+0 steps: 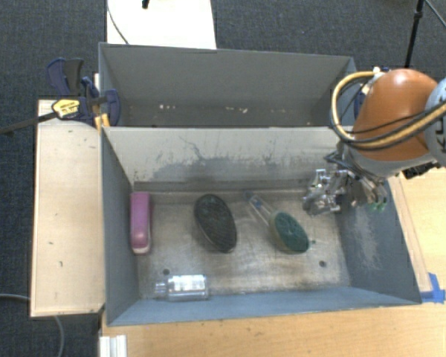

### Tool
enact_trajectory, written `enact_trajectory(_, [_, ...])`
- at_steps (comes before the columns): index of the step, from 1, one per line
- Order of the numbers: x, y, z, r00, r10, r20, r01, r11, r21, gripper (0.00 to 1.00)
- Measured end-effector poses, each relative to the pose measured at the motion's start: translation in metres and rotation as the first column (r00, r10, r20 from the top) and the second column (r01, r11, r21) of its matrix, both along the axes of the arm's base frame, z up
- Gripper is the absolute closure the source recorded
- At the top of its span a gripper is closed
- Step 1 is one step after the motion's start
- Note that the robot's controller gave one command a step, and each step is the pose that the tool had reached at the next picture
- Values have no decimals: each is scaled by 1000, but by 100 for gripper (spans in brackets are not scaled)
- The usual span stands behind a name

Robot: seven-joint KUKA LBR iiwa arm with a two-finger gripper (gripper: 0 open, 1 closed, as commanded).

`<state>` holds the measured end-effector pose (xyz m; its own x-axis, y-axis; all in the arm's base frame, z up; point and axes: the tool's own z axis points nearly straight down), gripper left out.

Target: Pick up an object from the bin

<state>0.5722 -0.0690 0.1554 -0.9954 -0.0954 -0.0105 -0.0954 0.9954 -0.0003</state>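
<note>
We see the gripper low inside the grey metal bin, close to the wall on the arm's side, with the orange wrist cover above it. We cannot tell whether the gripper is wide or narrow, and we see nothing held in it.

Nearest to it, just beside it toward the bin's middle and a little nearer the front wall, lies the round green scrubbing pad with a clear handle. The handle runs away from the pad toward the back wall. We judge this the likeliest thing to pick, since it lies closest and apart from everything else.

To do it well, we would centre the gripper over the green pad rather than the thin clear handle. We would come straight down and keep off the side wall, which is close behind the gripper. The pad looks soft, so a firm close across its narrower width should hold.

Further from the gripper, past the pad, rests the dark oval brush. Beyond it, by the opposite wall, lies the pink oblong block. Farthest, in the front corner, sits the small clear plastic piece.
</note>
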Motion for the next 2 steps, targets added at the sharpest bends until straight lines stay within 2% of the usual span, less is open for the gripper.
enact_trajectory(1, [-1,-1,-3,1000,1,-6,-1,1000,-1,0])
enact_trajectory(2, [9,63,-76,902,430,-20,-431,903,-8,0])
